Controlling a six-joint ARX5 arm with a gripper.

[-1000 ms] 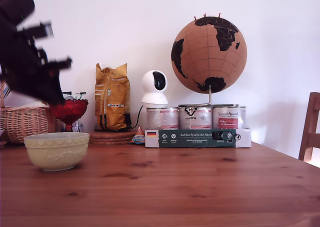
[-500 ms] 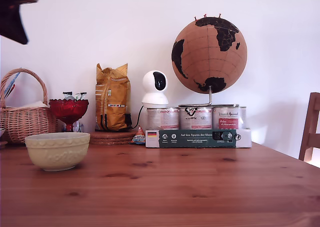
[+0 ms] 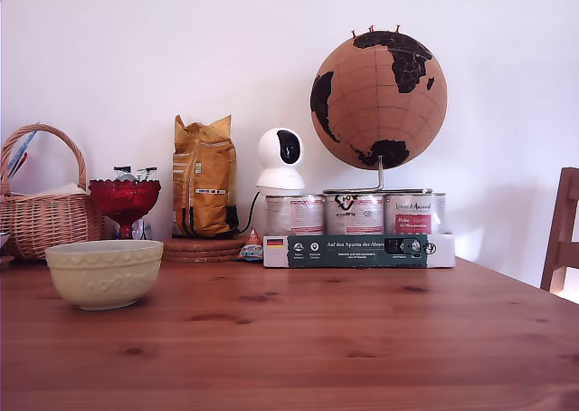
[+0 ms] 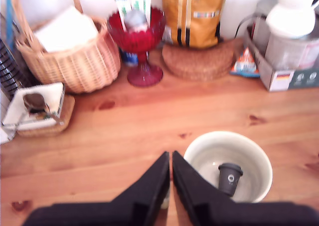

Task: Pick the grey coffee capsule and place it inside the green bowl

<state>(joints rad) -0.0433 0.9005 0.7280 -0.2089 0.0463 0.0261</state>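
Note:
The pale yellowish-green bowl stands on the wooden table at the exterior view's left. From the wrist view, the grey coffee capsule stands upright inside the bowl. My gripper is high above the table beside the bowl, its two black fingers pressed together with nothing between them. The arm is out of the exterior view.
Behind the bowl are a wicker basket, a red glass goblet dish, a yellow bag, a white camera, tins with a globe on them, and a box. A small white tray lies near the basket.
The arm rose up and out of the exterior view's upper left over the last second. The bowl has not moved.

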